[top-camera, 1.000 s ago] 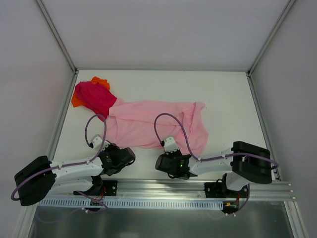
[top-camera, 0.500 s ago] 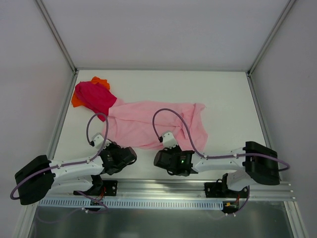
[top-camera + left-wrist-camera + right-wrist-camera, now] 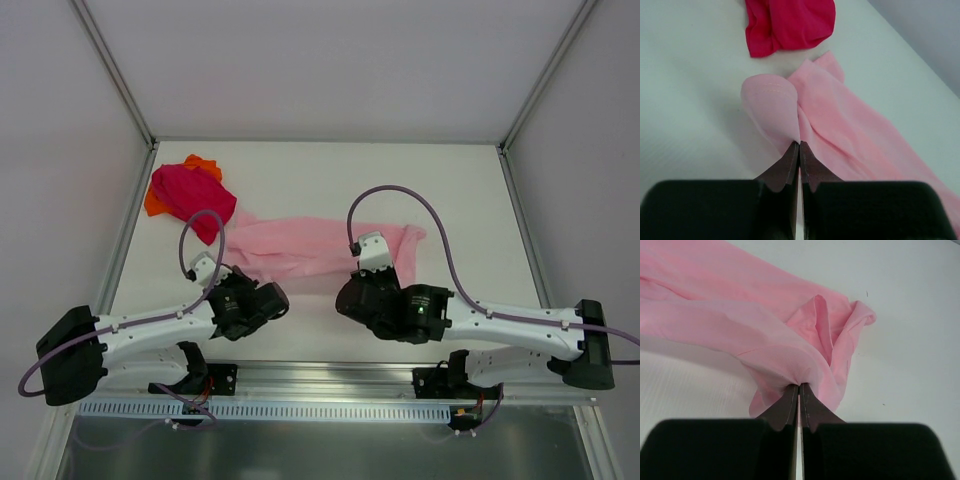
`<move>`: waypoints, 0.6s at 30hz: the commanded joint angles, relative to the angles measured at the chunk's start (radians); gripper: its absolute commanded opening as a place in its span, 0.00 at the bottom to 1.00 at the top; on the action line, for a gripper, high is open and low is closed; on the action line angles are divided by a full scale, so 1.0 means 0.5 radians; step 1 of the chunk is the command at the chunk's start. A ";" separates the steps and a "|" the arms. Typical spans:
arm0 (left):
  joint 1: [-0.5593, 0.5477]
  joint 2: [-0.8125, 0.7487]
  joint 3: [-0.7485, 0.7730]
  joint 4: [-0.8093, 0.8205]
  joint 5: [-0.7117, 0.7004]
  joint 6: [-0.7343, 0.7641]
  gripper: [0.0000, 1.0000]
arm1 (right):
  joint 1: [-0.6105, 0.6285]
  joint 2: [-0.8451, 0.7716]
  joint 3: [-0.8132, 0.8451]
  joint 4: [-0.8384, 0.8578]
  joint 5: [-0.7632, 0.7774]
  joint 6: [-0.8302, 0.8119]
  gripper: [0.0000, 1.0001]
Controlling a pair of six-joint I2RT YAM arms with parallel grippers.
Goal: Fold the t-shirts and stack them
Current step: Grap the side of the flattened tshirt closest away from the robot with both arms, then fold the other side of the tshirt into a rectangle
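Observation:
A light pink t-shirt (image 3: 300, 250) lies across the middle of the table, bunched into a narrow band. My left gripper (image 3: 258, 288) is shut on its near left edge (image 3: 775, 107), the cloth pinched at the fingertips (image 3: 799, 145). My right gripper (image 3: 368, 288) is shut on the shirt's near right edge (image 3: 790, 365), and folds of cloth drape over both sides of its tips (image 3: 799, 386). A magenta t-shirt (image 3: 190, 195) lies crumpled at the far left, also in the left wrist view (image 3: 790, 22). An orange t-shirt (image 3: 203, 163) peeks out from under it.
White walls with metal posts (image 3: 120, 90) close the table on the left, back and right. A metal rail (image 3: 330, 385) runs along the near edge by the arm bases. Bare white tabletop (image 3: 470, 190) lies right of and behind the pink shirt.
The right gripper has shut on the pink shirt's near edge. Both grippers have moved away from the bases, carrying that edge back, so the shirt has narrowed into a band.

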 commanded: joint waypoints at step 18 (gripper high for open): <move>-0.053 0.885 0.708 -1.813 -0.426 -1.799 0.00 | -0.105 0.004 0.056 -0.174 0.117 -0.044 0.01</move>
